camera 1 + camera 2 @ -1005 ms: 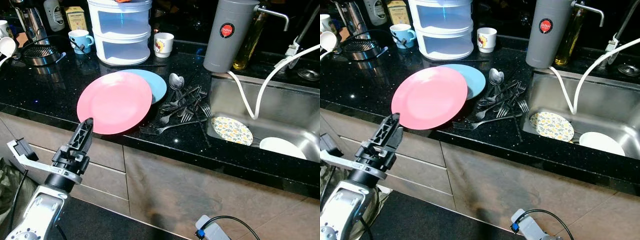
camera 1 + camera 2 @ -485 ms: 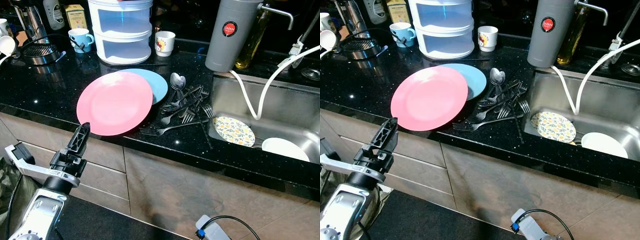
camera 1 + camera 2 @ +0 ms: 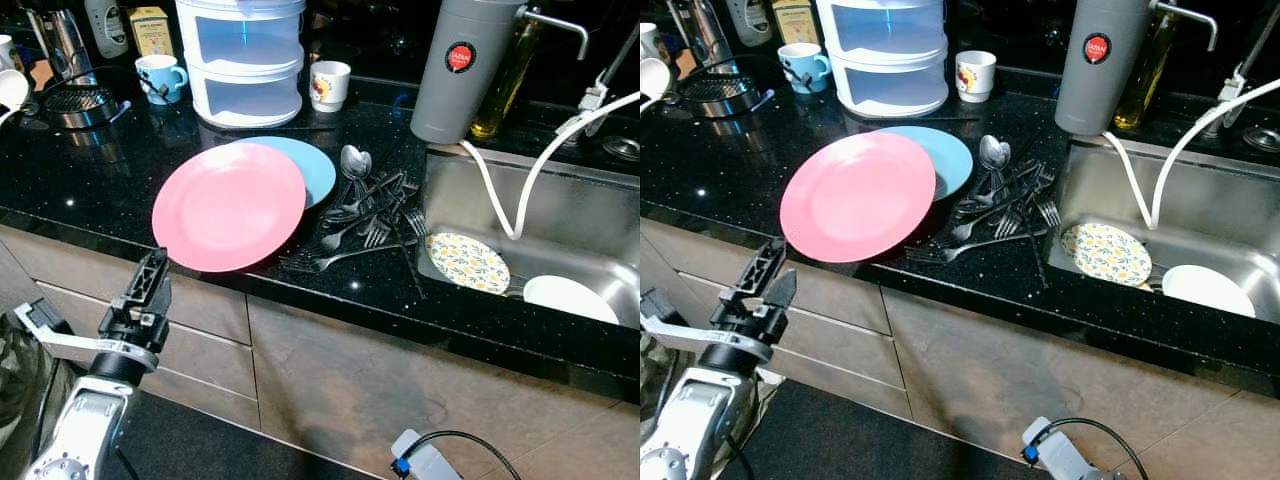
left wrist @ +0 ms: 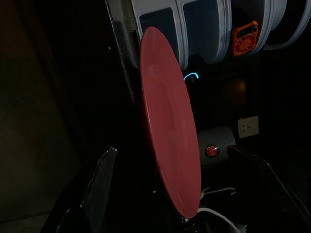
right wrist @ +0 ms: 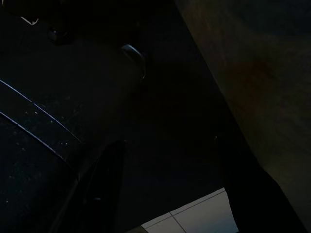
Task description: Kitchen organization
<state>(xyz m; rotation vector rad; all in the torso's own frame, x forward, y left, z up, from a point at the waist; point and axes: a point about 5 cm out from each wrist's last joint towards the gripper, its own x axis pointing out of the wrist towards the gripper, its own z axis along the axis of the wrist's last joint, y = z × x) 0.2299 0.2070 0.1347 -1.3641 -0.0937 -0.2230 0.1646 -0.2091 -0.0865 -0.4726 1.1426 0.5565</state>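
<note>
Pink plate (image 3: 229, 205) lies flat on the black counter (image 3: 90, 190), overlapping a blue plate (image 3: 312, 168); left gripper (image 3: 766, 277) in front of the counter edge, fingers apart; right gripper's fingers can't be judged.

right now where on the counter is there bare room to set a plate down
Bare black counter lies between the pink plate and the metal rack on the robot's left. It is crowded between the blue plate and the sink, where cutlery is piled.
</note>
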